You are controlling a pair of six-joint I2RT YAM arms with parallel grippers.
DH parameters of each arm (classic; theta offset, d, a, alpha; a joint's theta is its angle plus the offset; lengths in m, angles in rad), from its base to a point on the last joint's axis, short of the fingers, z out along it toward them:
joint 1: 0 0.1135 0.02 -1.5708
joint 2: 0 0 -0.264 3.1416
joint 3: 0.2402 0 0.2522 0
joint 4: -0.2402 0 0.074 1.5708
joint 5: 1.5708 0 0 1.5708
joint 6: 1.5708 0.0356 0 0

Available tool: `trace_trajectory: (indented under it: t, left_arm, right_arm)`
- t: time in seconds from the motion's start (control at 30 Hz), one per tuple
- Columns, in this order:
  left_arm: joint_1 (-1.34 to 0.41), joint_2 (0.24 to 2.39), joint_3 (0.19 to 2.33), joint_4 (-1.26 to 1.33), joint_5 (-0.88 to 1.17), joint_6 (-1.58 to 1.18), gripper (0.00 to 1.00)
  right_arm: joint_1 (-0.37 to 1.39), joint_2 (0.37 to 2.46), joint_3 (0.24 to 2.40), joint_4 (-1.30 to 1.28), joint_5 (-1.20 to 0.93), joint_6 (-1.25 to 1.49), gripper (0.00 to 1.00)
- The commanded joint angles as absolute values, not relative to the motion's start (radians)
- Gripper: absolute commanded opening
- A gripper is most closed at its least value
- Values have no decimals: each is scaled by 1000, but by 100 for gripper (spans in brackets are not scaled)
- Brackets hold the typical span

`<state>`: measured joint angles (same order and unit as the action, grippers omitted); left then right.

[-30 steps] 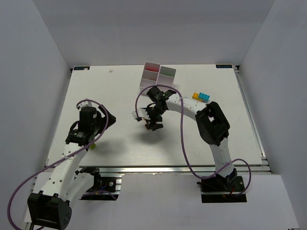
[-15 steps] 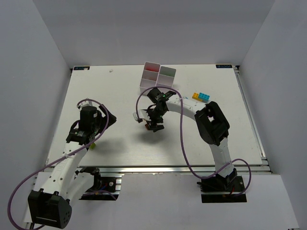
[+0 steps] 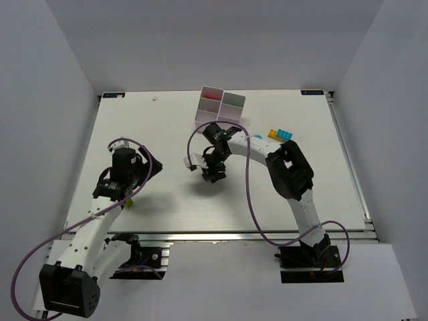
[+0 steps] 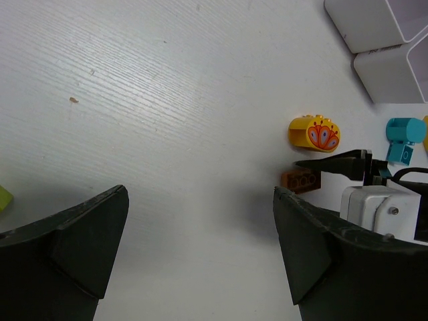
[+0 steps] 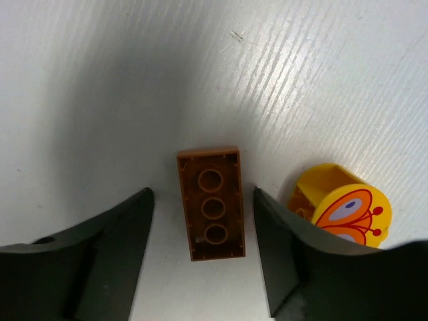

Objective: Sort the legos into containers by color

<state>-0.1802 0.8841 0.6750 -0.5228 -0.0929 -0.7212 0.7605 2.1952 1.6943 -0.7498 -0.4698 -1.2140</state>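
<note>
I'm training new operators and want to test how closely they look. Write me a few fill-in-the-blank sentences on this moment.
The right pincer straddles a ____ brick.
Its upturned side shows ____ round holes.
The yellow piece beside it carries a ____ print.
The left pincer has its jaws ____.
Missing: brown; three; butterfly; open.

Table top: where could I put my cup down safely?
Bare table lies between the left gripper and right gripper, and right of the right arm. Crowded: brown brick, yellow butterfly brick, containers.
</note>
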Motion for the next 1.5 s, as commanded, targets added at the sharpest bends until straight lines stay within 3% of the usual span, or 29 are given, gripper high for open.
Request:
trace_trajectory:
  t: [0.0, 0.07, 0.1, 0.2, 0.3, 0.5, 0.77, 1.03, 1.47]
  left_arm:
    - [-178, 882, 703, -517, -95, -710, 98]
    - [-178, 879, 704, -522, -100, -713, 98]
    - [-178, 877, 700, -522, -100, -715, 98]
    - [-178, 865, 692, -517, -95, -722, 98]
    - [-178, 864, 690, -517, -92, -723, 98]
    - [-178, 880, 690, -500, -75, -723, 98]
    - [-178, 894, 689, -477, -52, -721, 98]
    - [-178, 905, 683, -454, -34, -721, 98]
    - [-178, 905, 672, -437, -26, -719, 98]
  right_arm:
    - [758, 2217, 1681, -761, -417, -1244, 62]
    - [758, 2212, 1667, -762, -411, -1252, 54]
    - [756, 2204, 1655, -765, -411, -1253, 44]
    - [758, 2169, 1614, -765, -411, -1266, 26]
    - [756, 2116, 1577, -769, -437, -1278, 16]
    - [758, 2001, 1548, -778, -552, -1227, 5]
    - [739, 1913, 1600, -692, -643, -1014, 0]
    - [674, 1839, 1605, -352, -620, -674, 0]
    - [512, 1853, 1652, -16, -713, -601, 0]
